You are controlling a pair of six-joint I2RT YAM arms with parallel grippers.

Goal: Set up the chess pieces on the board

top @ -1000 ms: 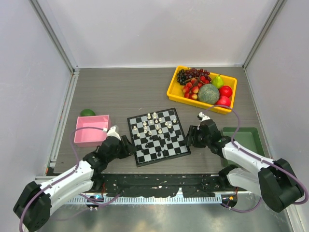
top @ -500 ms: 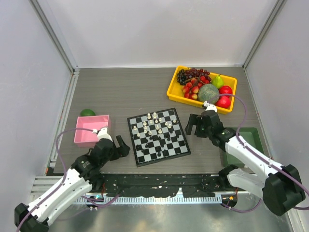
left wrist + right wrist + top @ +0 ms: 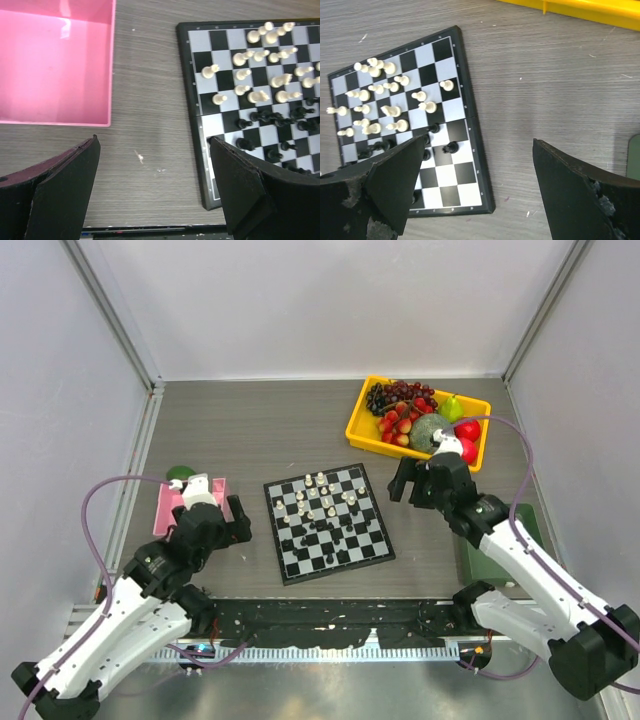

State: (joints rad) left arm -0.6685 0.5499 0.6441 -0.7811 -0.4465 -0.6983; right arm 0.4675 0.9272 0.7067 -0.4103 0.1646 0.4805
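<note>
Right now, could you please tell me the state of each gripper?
Left gripper: open, holding nothing.
Right gripper: open, holding nothing.

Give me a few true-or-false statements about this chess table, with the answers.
1. The chess pieces stand in their starting rows on the board. False: they cluster mid-board.
2. White pieces are farther from the arms than black ones. True.
3. The left fingers and right fingers are open, holding nothing. True.
4. The yellow bin is empty. False: it holds fruit.
5. The pink tray lies right of the board. False: left.
</note>
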